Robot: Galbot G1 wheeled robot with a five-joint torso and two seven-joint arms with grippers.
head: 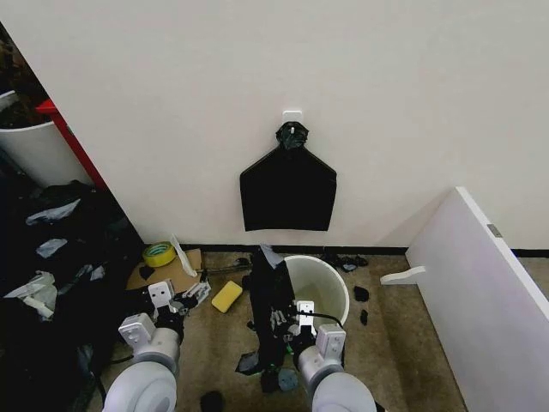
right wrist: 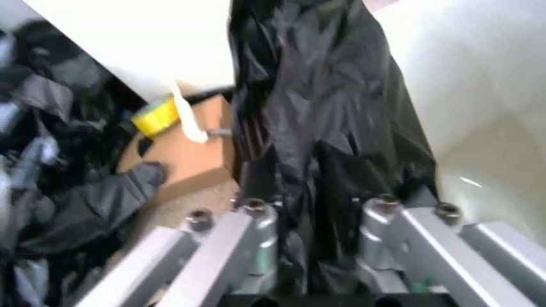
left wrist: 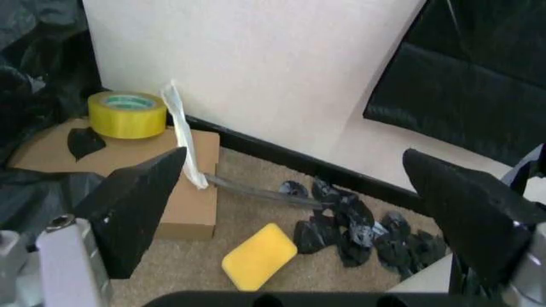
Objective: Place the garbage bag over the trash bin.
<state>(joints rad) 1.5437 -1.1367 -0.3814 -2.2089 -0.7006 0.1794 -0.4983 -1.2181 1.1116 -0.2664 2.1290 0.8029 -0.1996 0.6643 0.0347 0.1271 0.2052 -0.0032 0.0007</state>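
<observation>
While the right gripper (head: 287,324) stands at the near left rim of the trash bin (head: 324,279), its fingers are closed on the garbage bag (head: 269,296), which rises as a tall crinkled black strip from the grip and hangs down below it toward the floor. In the right wrist view the bag (right wrist: 328,121) runs between the two metal fingers (right wrist: 256,236) and fills the space above them, with the pale inside wall of the bin (right wrist: 486,128) just beside it. The bin stands on the carpet near the wall, below a flat black bundle (head: 288,189) hung on a hook. The left gripper (head: 190,296) hovers to the left of the bag, its jaws spread wide with nothing between them; in its own wrist view the two dark fingers (left wrist: 137,204) stand well apart. Beyond it lie a yellow sponge (head: 226,296), a piece of cardboard (head: 167,273) and a roll of yellow tape (head: 159,254) resting on the cardboard. A white board (head: 480,292) leans at the right.
</observation>
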